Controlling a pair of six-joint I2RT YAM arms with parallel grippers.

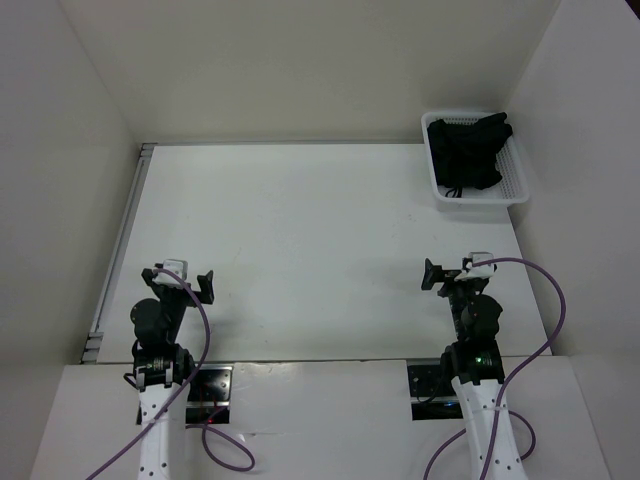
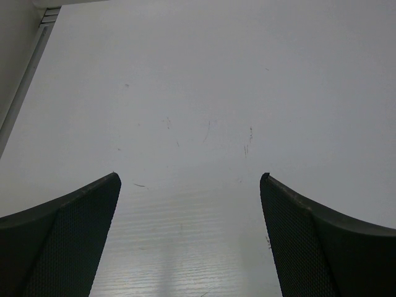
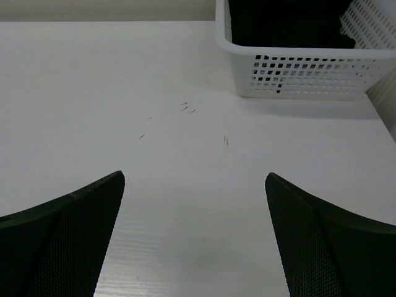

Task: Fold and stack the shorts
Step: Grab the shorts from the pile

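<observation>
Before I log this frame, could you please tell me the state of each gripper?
Left gripper: open, holding nothing.
Right gripper: open, holding nothing.

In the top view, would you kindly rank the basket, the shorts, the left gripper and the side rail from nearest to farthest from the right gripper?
1. The basket, far-right corner, ahead of the right gripper.
2. The shorts, inside it, behind its near wall.
3. The left gripper, across to the left.
4. The side rail, along the left edge.
</observation>
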